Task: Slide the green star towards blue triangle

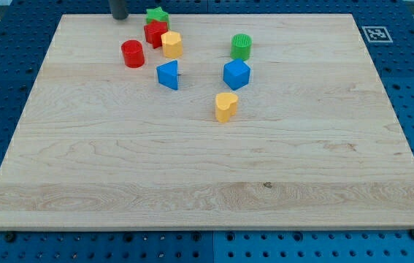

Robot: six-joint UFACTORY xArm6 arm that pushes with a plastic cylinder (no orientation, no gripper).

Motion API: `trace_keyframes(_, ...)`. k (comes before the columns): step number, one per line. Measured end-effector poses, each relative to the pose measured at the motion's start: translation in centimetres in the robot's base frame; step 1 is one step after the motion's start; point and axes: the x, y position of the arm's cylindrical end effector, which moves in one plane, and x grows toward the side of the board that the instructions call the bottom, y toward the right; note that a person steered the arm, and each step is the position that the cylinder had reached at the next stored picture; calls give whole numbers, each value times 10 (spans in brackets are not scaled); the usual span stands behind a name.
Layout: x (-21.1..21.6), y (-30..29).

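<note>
The green star (157,15) lies near the view's top edge of the wooden board (207,168), touching a red block (155,33) just below it. The blue triangle (168,74) sits further down the view, below a yellow block (171,44). My tip (120,17) is at the view's top, to the left of the green star and apart from it. The rod above it is cut off by the frame.
A red cylinder (132,53) stands left of the blue triangle. A green cylinder (241,47), a blue cube (236,74) and a yellow heart-like block (225,107) are to the right. A fiducial tag (375,33) marks the top right corner.
</note>
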Motion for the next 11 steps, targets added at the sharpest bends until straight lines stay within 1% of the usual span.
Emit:
trace_keyframes(3, 1, 33)
trace_keyframes(5, 15, 70)
trace_keyframes(6, 15, 90)
trace_keyframes(8, 8, 111)
trace_keyframes(10, 9, 178)
trace_keyframes(11, 10, 200)
